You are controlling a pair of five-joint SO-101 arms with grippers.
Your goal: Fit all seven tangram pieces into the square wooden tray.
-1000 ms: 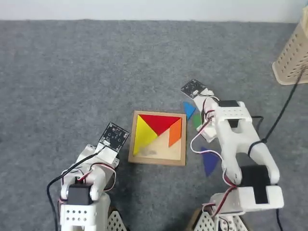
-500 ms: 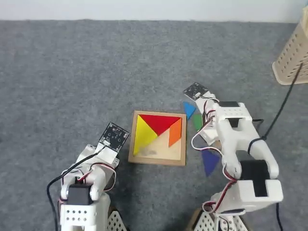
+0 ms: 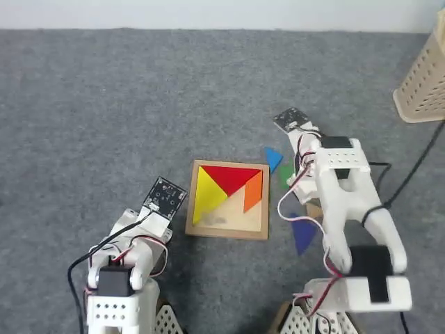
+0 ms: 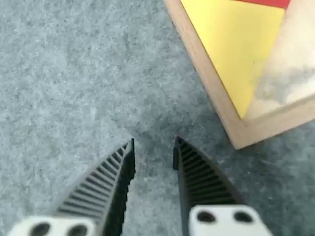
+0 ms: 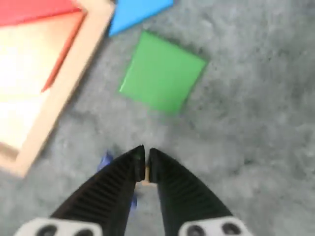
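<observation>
Your square wooden tray (image 3: 233, 223) sits on the grey tabletop (image 3: 104, 104) between the two arms. Inside it, the red triangle (image 3: 229, 177) lies along the far edge. The yellow triangle (image 3: 207, 195) is on the left arm's side, and the orange piece (image 3: 253, 193) rests against the side nearer the right arm. The near part of the tray floor is bare wood. Four pieces lie outside the tray on the right arm's side. The light blue triangle (image 3: 272, 159) is just beside the tray's far corner, the green square (image 3: 285, 174) is next to it and clear of the rim, and the dark blue triangle (image 3: 303, 235) is closer to that arm's base, with a tan piece beside it. Your right arm (image 3: 344, 188) reaches over the green square. Its jaws are clenched almost together just above the tabletop near that square, with a thin tan sliver between the tips; you cannot tell what it is. Your left arm (image 3: 128, 257) holds its jaws released, with nothing between them, over the tabletop just beside the tray's near corner.
</observation>
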